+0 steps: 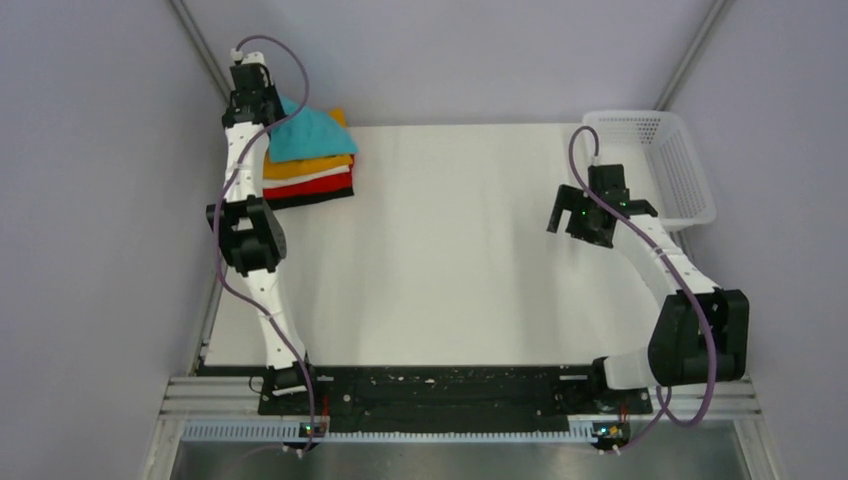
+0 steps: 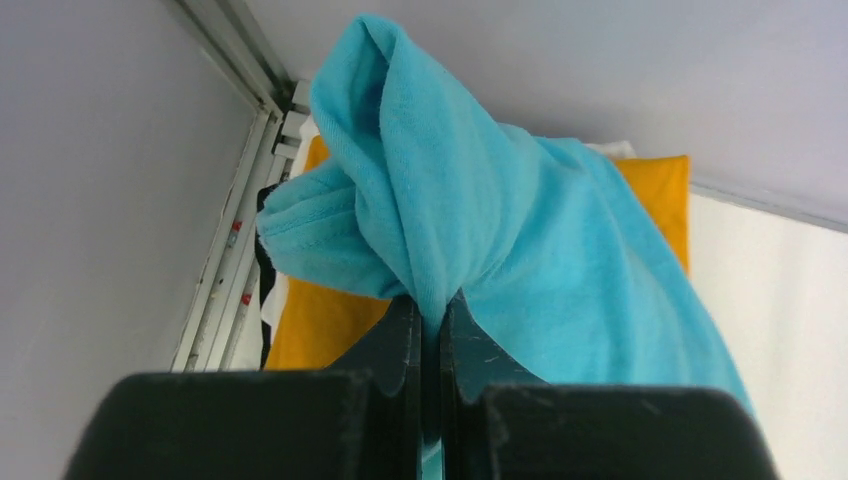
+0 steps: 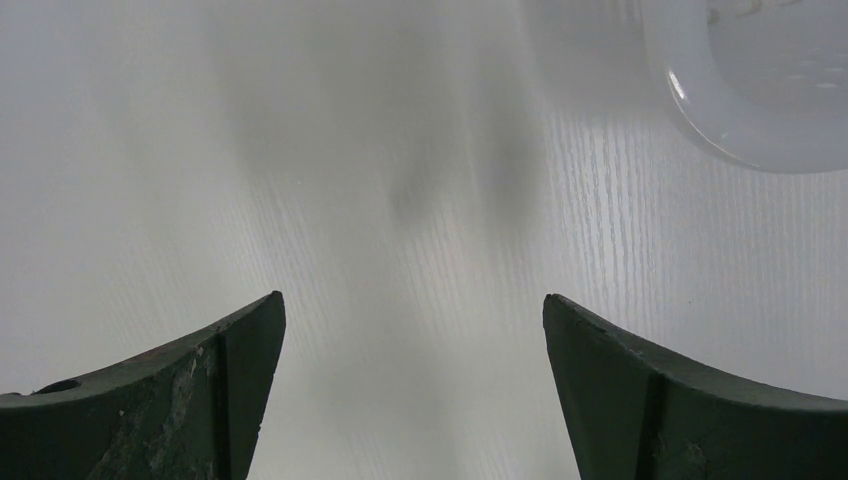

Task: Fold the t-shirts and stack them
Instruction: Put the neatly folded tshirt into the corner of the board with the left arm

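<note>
A turquoise t-shirt (image 1: pixel 310 134) lies on top of a stack of folded t-shirts (image 1: pixel 310 180), orange, white, red and black, at the table's far left corner. My left gripper (image 1: pixel 258 110) is shut on a bunched fold of the turquoise t-shirt (image 2: pixel 520 230), lifting that part over the orange shirt (image 2: pixel 320 325). The left gripper (image 2: pixel 432 305) pinches the cloth between its tips. My right gripper (image 1: pixel 585 215) hovers over the bare table on the right. In the right wrist view the right gripper (image 3: pixel 412 310) is open with nothing between its fingers.
A white perforated basket (image 1: pixel 665 160) stands at the far right corner, and its rim (image 3: pixel 740 110) shows in the right wrist view. A metal frame rail (image 2: pixel 235 200) runs close along the stack's left side. Grey walls enclose the white table (image 1: pixel 450 260).
</note>
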Action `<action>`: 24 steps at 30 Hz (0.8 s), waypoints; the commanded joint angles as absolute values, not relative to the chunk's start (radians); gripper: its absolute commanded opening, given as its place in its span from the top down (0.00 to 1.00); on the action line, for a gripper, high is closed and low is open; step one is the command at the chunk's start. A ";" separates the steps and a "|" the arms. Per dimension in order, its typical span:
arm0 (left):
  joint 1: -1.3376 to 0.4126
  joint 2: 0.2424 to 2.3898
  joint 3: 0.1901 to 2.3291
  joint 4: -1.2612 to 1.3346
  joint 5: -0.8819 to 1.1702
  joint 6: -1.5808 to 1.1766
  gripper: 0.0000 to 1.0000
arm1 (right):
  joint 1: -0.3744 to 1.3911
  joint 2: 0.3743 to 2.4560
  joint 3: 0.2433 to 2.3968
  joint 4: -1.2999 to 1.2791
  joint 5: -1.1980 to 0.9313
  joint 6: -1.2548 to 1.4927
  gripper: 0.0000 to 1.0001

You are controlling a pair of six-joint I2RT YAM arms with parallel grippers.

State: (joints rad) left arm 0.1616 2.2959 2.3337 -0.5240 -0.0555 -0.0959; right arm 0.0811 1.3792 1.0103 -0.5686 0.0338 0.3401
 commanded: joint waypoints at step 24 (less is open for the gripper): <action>0.154 1.928 2.094 -0.514 0.099 -0.282 0.01 | 0.074 1.332 1.050 -0.557 0.078 0.334 0.01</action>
